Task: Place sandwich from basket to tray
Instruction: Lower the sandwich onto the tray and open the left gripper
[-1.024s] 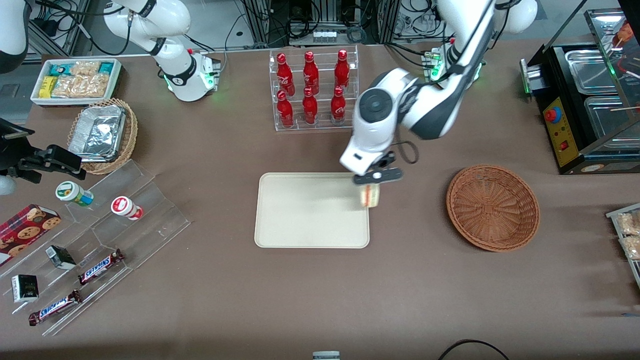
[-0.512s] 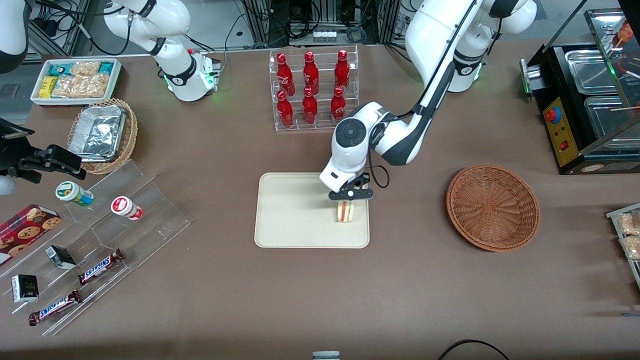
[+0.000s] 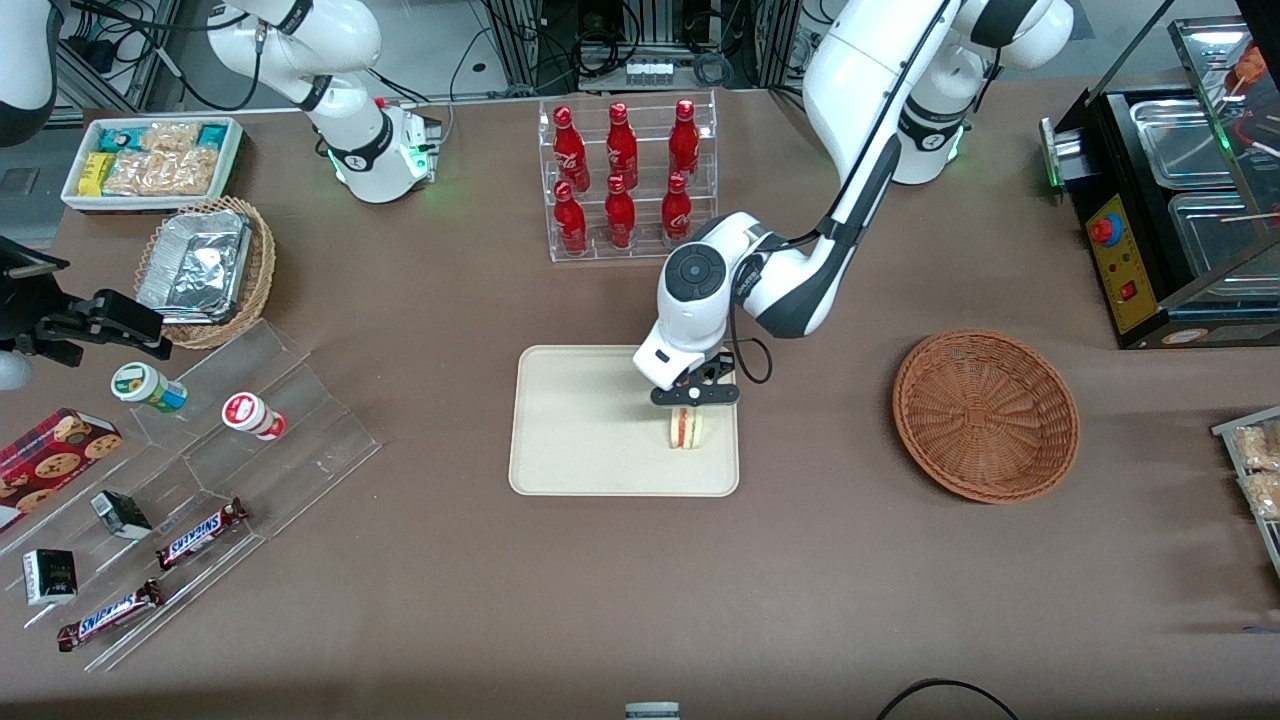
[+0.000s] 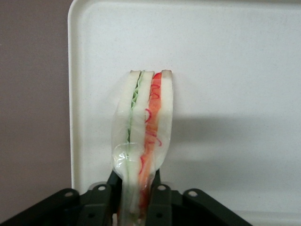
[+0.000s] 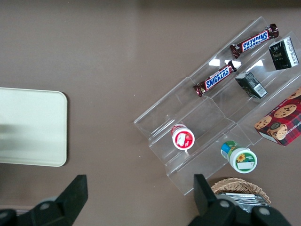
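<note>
The sandwich (image 3: 686, 428) (image 4: 143, 127), pale bread with red and green filling in a clear wrap, stands on edge on the cream tray (image 3: 580, 430) (image 4: 225, 61), near the tray's end toward the basket. My left gripper (image 3: 694, 398) (image 4: 135, 195) is shut on the sandwich, its black fingers pressing both bread faces. The reddish-brown wicker basket (image 3: 985, 415) sits empty on the table, toward the working arm's end. A corner of the tray (image 5: 33, 127) also shows in the right wrist view.
A clear rack of red cola bottles (image 3: 625, 180) stands farther from the front camera than the tray. An acrylic stepped shelf (image 3: 190, 490) with candy bars and cups lies toward the parked arm's end, beside a tan basket with foil container (image 3: 205, 268).
The left gripper carried the sandwich from above the tray's edge in over the tray and lowered it; it now sits low on the tray surface, still gripped.
</note>
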Robot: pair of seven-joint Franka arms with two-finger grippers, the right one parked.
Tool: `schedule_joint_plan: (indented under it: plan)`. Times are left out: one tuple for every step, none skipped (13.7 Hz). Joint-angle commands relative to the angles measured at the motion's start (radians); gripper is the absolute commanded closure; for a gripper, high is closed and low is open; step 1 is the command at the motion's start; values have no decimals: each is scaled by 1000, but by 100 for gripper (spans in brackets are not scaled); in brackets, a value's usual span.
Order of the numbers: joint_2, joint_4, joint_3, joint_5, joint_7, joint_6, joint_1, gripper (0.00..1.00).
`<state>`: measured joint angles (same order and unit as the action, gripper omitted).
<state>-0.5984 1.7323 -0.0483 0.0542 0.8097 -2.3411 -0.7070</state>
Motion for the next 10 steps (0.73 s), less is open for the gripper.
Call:
schedule_joint_plan:
  plan:
    - [0,-25,15,13,5,0,-9,0]
    - [20,-25,16,12,11,12,-3,0]
    - [64,-22,18,10,17,66,1,0]
    - [106,-23,19,6,19,138,7,0]
    - [161,-23,19,6,14,210,18,0]
    - [207,-25,19,4,8,264,33,0]
    - [259,-23,19,3,2,302,49,0]
    - [305,-23,19,4,-3,340,60,0]
    - [351,-22,19,7,-4,394,75,0]
    - [394,-19,19,10,-10,451,96,0]
